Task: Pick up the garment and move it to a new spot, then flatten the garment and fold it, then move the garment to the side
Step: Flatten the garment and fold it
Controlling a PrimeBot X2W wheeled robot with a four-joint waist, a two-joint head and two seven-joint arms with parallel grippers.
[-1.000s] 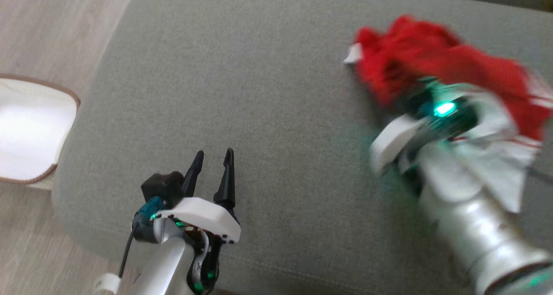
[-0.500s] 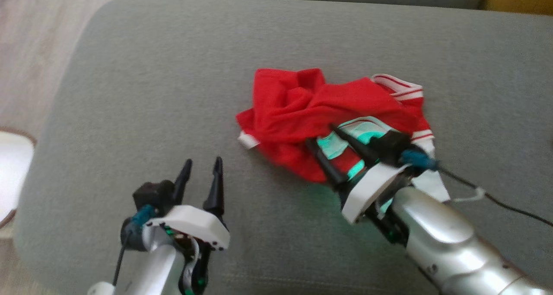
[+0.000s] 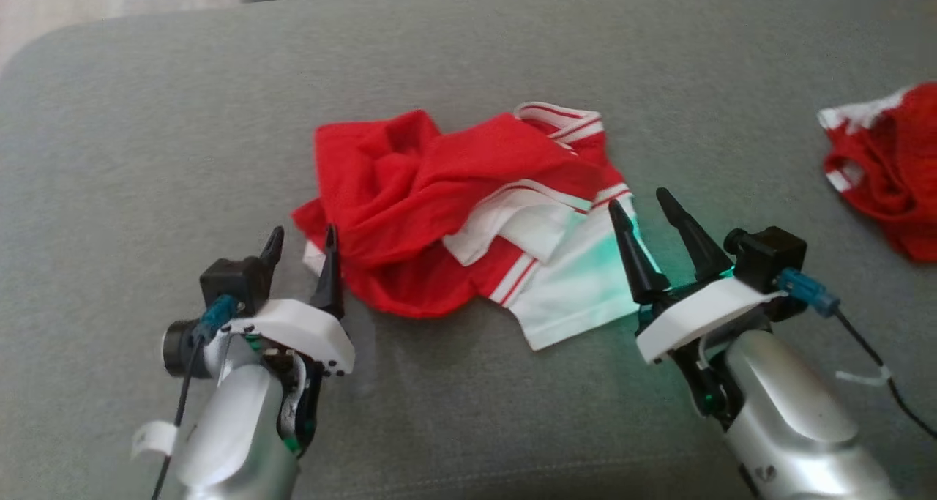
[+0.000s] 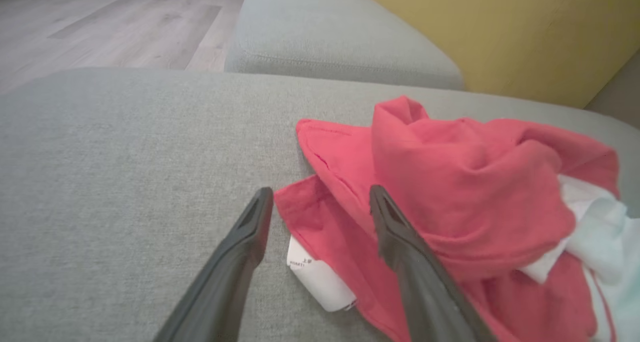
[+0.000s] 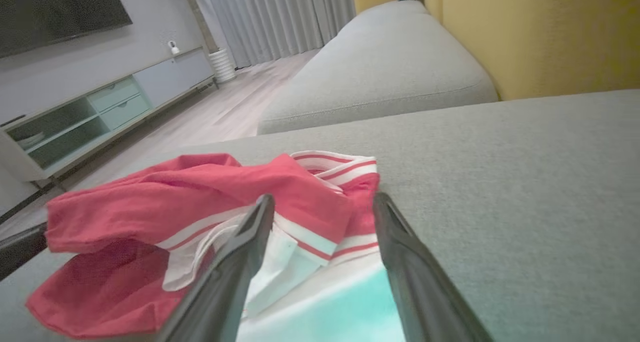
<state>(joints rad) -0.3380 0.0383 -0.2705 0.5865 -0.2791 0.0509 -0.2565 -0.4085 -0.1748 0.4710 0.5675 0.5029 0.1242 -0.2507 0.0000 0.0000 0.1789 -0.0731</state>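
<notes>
Fingers (image 3: 329, 280) spread wide and empty, the left gripper (image 3: 304, 233) at the red hem and the right gripper (image 3: 638, 198) at the white panel flank the garment (image 3: 410, 185), crumpled loose on the grey cushion (image 3: 146, 119), seemingly poised to flatten it.

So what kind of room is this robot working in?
Most likely a home living room: a grey upholstered sofa serves as the work surface, a dark television hangs above a low cabinet, and long curtains reach the wood floor.
</notes>
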